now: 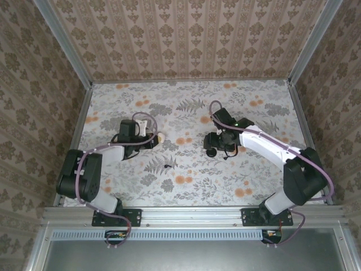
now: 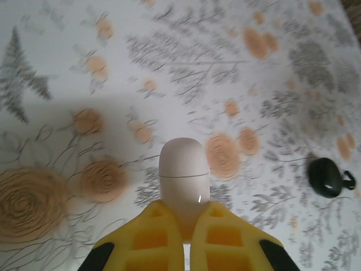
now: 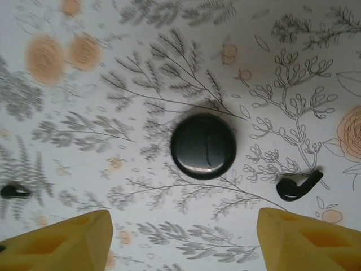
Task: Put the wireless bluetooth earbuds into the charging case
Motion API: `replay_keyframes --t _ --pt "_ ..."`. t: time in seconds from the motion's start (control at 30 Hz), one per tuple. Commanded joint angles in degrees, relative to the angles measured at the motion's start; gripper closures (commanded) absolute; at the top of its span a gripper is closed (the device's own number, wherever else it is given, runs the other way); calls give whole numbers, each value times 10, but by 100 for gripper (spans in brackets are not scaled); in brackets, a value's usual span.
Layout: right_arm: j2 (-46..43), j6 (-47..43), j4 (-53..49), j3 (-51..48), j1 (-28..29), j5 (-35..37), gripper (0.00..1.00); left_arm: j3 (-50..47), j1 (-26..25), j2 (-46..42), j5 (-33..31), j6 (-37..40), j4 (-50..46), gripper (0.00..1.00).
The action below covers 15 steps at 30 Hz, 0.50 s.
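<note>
Presently catalogued, by item.

1. Charging case (image 2: 180,169): white, rounded, clamped between the yellow fingers of the left gripper (image 2: 186,240). A seam runs across it, and we judge the lid to be down.

2. Right gripper (image 3: 185,243): jaws spread wide with nothing between them, hanging over a black round disc (image 3: 203,147) on the flowered table (image 3: 113,68). The disc is no part of the task.

3. First earbud (image 3: 298,186): black, lying on the table beside the disc, just beyond the tip of the finger on that side and outside the gap. Its long axis slants, the stem rising up and to the right. We judge that the claw must shift sideways and turn across that stem before it closes.

4. Second earbud (image 3: 14,192): at the far left margin, blurred, lying roughly level.

Notes on views: the right wrist view gives us each earbud's lie and axis. The top view gives the wider relation: the right arm is the nearer one to the disc and its neighbours, while the case is held well apart to the left. The left wrist view supplies the case's seam.
</note>
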Motion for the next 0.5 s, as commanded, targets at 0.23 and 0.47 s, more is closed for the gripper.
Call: replay_keyframes --t 0.23,0.47 --pt "89 -44 -13 20 -2 12 26 56 18 18 -10 35 -86 70" --pt "120 -47 4 21 -1 14 27 68 21 -26 -45 64 -137 55"
